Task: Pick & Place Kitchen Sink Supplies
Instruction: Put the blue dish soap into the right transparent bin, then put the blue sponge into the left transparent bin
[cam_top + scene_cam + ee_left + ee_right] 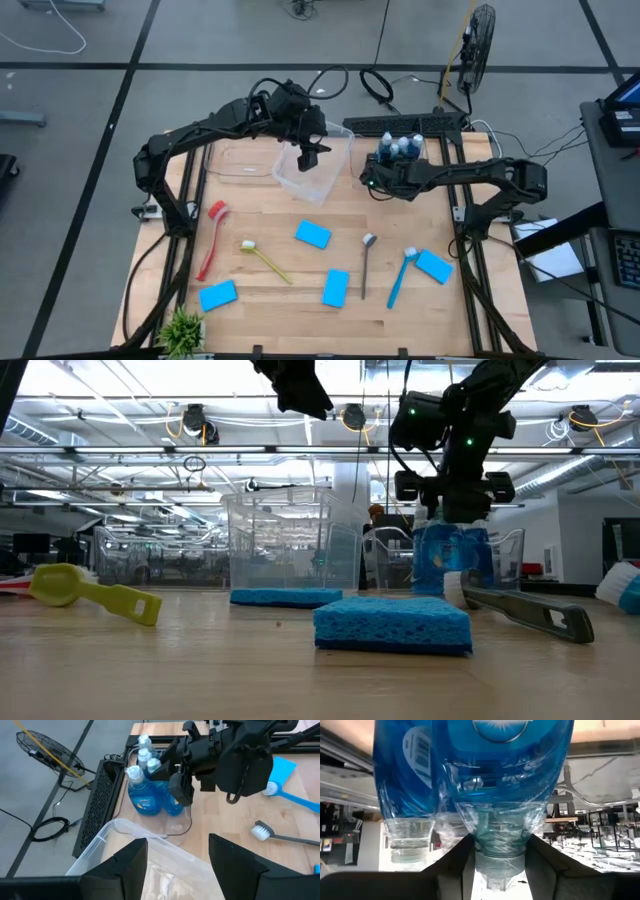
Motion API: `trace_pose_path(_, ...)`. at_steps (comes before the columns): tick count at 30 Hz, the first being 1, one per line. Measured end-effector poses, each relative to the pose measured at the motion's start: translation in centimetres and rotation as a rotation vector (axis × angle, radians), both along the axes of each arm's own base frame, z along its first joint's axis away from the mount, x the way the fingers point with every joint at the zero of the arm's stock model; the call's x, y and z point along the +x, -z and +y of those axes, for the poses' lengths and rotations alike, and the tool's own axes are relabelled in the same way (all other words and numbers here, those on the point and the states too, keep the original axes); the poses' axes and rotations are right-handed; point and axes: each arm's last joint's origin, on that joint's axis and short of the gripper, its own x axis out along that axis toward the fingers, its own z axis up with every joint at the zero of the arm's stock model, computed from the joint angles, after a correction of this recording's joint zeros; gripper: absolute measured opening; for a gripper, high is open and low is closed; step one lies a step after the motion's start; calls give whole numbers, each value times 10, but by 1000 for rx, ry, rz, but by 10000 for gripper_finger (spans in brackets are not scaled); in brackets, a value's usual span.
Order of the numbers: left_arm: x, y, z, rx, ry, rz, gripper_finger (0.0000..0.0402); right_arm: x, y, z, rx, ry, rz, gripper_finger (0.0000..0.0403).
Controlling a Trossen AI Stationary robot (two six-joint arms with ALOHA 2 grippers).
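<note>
Four blue bottles (pixel 402 148) with pale caps stand in a small clear bin at the table's far right. My right gripper (pixel 500 865) is beside them, shut on the nearest bottle (pixel 172 806). My left gripper (pixel 177 870) hovers open above an empty clear bin (pixel 318 172) at the far middle and touches nothing. Several blue sponges (pixel 313 234) lie flat on the wood. Near them lie a red brush (pixel 212 238), a yellow brush (pixel 263 258), a blue brush (pixel 400 277) and a grey brush. My right gripper pinches the nearest bottle by its neck (pixel 500 851), just under the cap, between the two fingers (pixel 455 862). The fingers come mostly from the side, tilted down. The bottle stays upright among the others (pixel 450 560). Whether its base is off the bin floor cannot be told.
A small green plant (pixel 182 328) sits at the near left corner. A dark perforated box (pixel 102 795) and cables lie beyond the far edge. Bare wood shows between the bins and the scattered sponges, and along the left side.
</note>
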Motion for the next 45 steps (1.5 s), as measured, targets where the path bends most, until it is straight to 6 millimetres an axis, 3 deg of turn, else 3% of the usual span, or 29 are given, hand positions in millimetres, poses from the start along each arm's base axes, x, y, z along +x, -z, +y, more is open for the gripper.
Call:
trace_pose_path(19,0,0,0,4,2,1,212,6,-3,-1,-8,67,-217,162)
trace_pose_path(45,0,0,1,15,-1,2,212,26,-66,-6,-67,63,-468,164)
